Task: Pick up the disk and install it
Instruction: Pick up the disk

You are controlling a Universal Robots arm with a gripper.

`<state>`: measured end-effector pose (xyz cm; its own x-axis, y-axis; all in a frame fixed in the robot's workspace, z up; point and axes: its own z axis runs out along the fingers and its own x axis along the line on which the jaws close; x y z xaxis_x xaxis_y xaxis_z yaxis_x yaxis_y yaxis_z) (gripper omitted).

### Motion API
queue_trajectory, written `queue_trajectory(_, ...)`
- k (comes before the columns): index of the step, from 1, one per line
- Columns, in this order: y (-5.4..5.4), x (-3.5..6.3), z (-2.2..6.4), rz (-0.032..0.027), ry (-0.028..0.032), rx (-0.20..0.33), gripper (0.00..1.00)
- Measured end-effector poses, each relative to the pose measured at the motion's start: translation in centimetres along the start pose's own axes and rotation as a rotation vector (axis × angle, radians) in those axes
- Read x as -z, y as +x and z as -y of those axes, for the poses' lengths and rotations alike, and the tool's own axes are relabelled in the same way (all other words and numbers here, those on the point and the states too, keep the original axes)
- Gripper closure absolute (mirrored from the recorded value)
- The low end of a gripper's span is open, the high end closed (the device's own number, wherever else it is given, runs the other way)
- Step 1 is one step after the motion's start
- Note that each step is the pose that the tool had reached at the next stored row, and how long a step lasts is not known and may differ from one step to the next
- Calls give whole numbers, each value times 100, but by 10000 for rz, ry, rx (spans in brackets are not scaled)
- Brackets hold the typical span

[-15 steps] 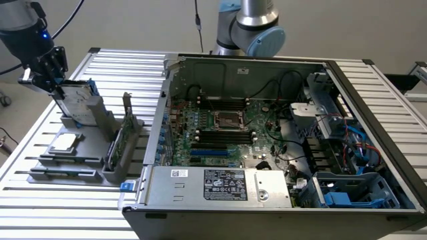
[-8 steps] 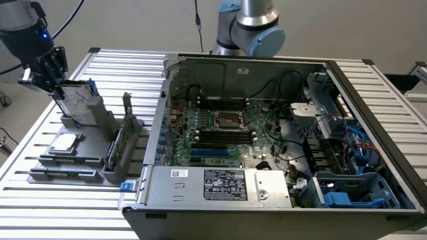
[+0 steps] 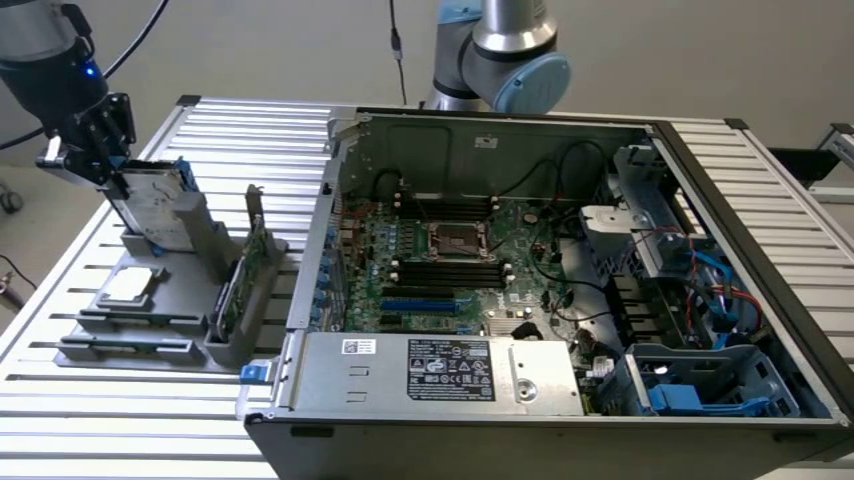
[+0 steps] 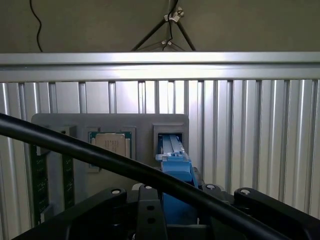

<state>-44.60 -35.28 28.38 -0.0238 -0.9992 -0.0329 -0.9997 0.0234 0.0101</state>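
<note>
gripper (image 3: 112,176) part-closed, clamped on top edge of the disk (image 3: 152,205), parked edge-up in the rack (image 3: 203,232) at 9 o'clock of the case (image 3: 454,150), presumably for grab access.

The exterior view looks down from high up and some way off, over the open computer case (image 3: 534,260) and the grey holder (image 3: 147,330) beside it on the slatted table (image 3: 120,420). The wrist view sits close above that holder, looking down along the disk (image 4: 176,170) — holder, disk and table are common to both.
</note>
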Motion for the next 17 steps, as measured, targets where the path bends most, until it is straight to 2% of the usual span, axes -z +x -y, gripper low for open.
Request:
queue_trajectory(10,-3,81,7,1,0,0,67)
queue_trajectory(17,-10,289,9,2,0,0,67)
